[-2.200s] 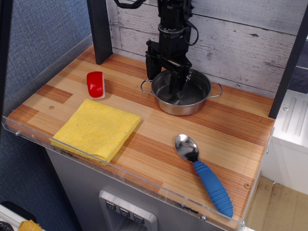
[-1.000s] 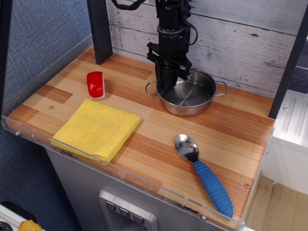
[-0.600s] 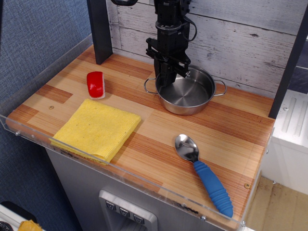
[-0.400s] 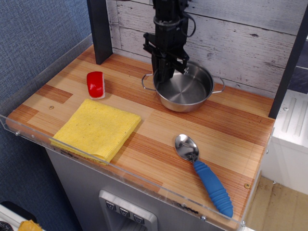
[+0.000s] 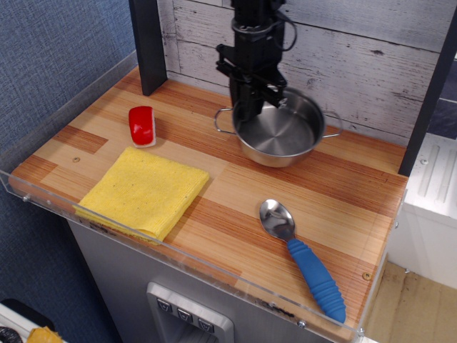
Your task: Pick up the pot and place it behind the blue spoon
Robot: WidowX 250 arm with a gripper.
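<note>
The shiny steel pot (image 5: 282,134) with two wire loop handles hangs tilted a little above the wooden table at the back, near the plank wall. My black gripper (image 5: 246,113) comes down from above and is shut on the pot's left rim. The blue spoon (image 5: 303,258) lies at the front right, metal bowl pointing back-left, ribbed blue handle toward the front corner. The pot is behind and slightly left of the spoon.
A folded yellow cloth (image 5: 145,189) lies front left. A small red-and-white object (image 5: 142,125) sits behind it. A dark post (image 5: 148,44) stands at the back left. A clear plastic lip (image 5: 178,256) runs along the table's front edge.
The gripper closed on the pot's left rim, lifted it off the table and shifted it slightly right; the pot now tilts. Spoon, cloth and red object have not moved.
</note>
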